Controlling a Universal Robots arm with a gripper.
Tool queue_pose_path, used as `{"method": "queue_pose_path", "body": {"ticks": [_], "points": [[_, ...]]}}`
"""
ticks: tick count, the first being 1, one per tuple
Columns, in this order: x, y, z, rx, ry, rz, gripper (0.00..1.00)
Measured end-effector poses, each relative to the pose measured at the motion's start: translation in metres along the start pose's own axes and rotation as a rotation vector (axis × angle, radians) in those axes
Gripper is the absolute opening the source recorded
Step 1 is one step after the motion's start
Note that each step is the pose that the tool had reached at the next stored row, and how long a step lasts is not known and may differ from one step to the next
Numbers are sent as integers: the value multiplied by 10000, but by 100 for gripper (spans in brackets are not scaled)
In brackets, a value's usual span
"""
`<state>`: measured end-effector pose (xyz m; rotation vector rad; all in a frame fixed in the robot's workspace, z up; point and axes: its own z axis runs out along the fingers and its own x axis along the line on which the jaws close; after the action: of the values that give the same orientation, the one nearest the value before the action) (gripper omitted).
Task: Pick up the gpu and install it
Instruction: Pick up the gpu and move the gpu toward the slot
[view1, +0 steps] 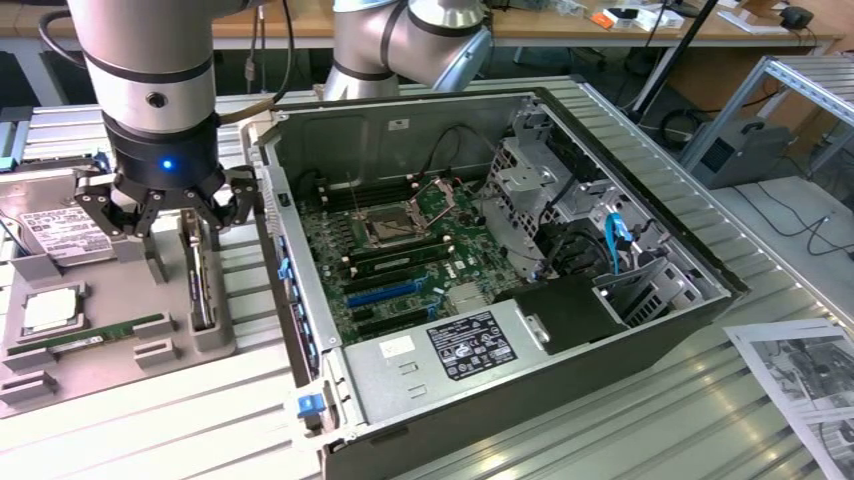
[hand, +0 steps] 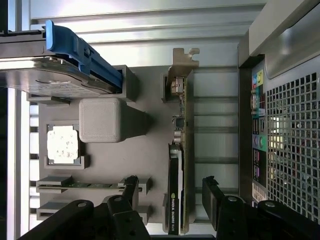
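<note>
The gpu (hand: 178, 150) stands on its long edge in a slot of the grey holder (hand: 150, 160). The holder lies on the ribbed metal surface (view1: 174, 430), just beside the open computer case (view1: 374, 140). The card is not lifted yet. The tool (hand: 170, 190) hangs above it with its fingers (hand: 131, 186) spread wide, one on each side of the card. There is a gap on both sides, so it grips nothing.

From here I think several things could go wrong. The card is very thin and the slot walls of the holder are close to it. If the tool comes down a little off centre, one finger could land on a wall or push the card sideways. If the fingers close on the small parts of the board and not on a flat area, the grip could be crooked. Then the card may tilt or jam in the slot when it is pulled up. The side of the case is also near, so a wide tool has little room there.

The long axis of the card runs parallel to the near side wall of the case. The silver bracket (hand: 183, 65) is at the end that points toward the hard drive (hand: 50, 75). The end with the printed label lies between the fingers. The processor chip (hand: 62, 144) and the memory stick (view1: 100, 335) lie in the same holder, well apart from the card.
</note>
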<state>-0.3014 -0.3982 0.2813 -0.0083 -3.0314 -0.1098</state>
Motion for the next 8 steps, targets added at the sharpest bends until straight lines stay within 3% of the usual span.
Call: {"method": "queue_pose_path", "body": {"ticks": [3, 8], "points": [[36, 0, 4, 0, -97, -7, 63], [43, -1, 5, -1, -112, -9, 63]]}}
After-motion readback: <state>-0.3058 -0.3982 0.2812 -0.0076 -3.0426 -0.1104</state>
